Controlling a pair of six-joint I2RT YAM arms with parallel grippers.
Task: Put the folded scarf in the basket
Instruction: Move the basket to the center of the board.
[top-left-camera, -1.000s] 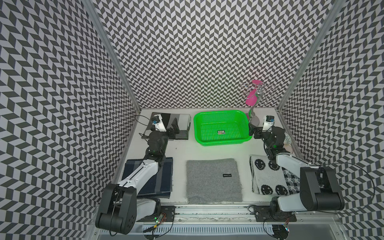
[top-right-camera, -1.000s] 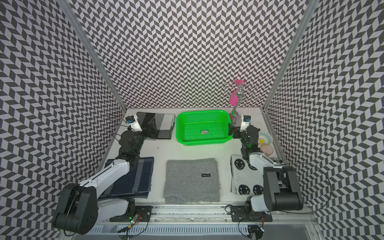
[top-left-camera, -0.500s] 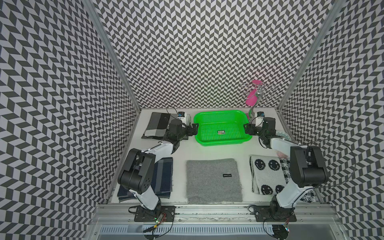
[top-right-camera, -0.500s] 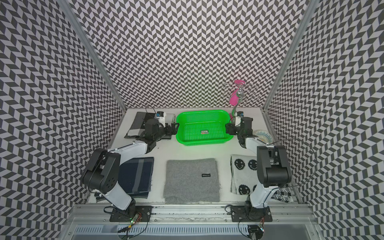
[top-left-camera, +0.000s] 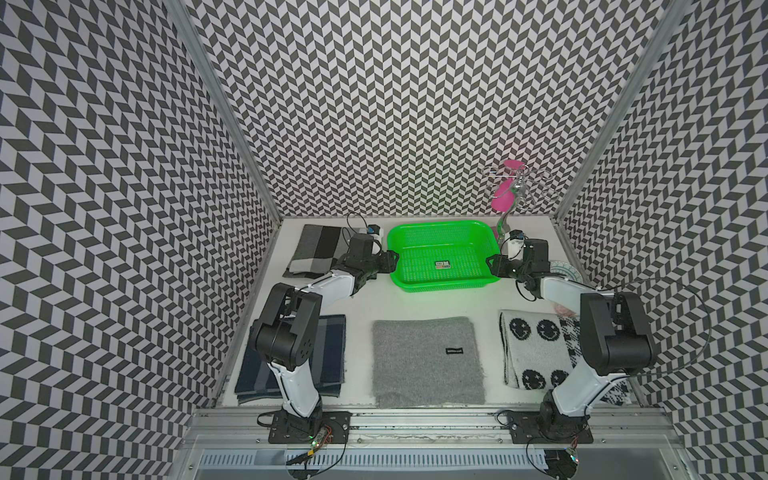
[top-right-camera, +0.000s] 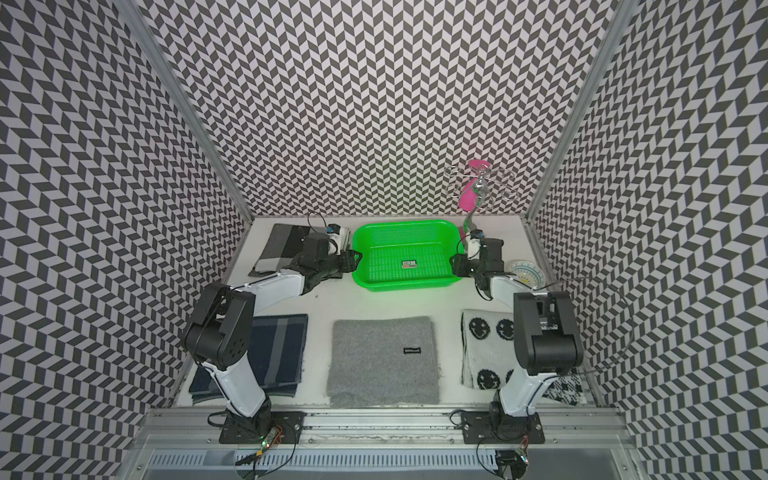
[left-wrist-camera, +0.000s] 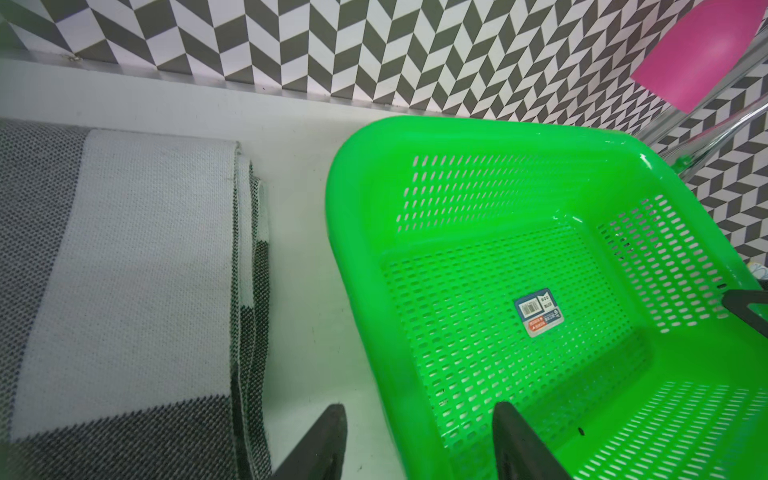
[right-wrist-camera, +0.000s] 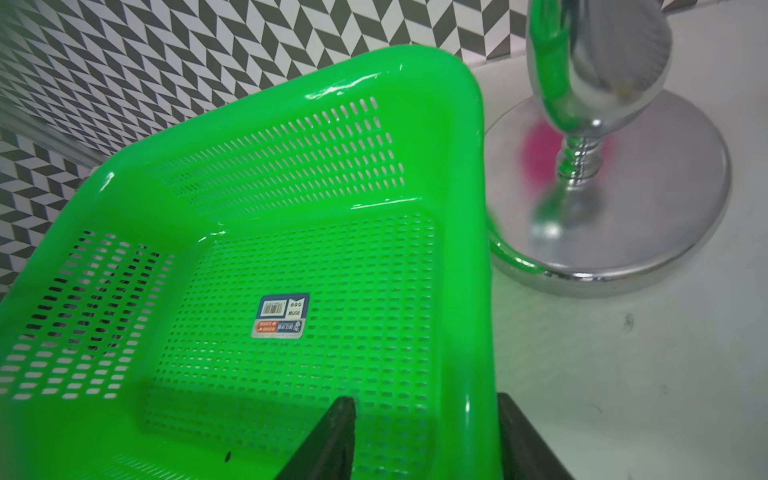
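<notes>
The bright green mesh basket (top-left-camera: 440, 286) (top-right-camera: 403, 283) stands empty at the back middle of the table, a sticker on its floor. My left gripper (top-left-camera: 391, 261) (left-wrist-camera: 419, 407) is open astride the basket's left rim (left-wrist-camera: 353, 249), one finger inside and one over the table. My right gripper (top-left-camera: 490, 264) (right-wrist-camera: 424, 399) is open astride the right rim (right-wrist-camera: 469, 249) in the same way. A folded grey scarf (top-left-camera: 428, 361) lies flat at the front middle, apart from both grippers.
Other folded scarves lie around: navy (top-left-camera: 332, 353) front left, black-and-white smiley (top-left-camera: 536, 353) front right, grey-white-black (left-wrist-camera: 137, 270) back left beside the basket. A chrome stand (right-wrist-camera: 623, 216) with a pink piece (top-left-camera: 500, 199) stands close to the basket's right corner, a plate (top-left-camera: 567, 270) near it.
Both arms have swung in from the sides to the basket's ends. Their jaws have narrowed around the left and right rims. The basket and scarves have not moved.
</notes>
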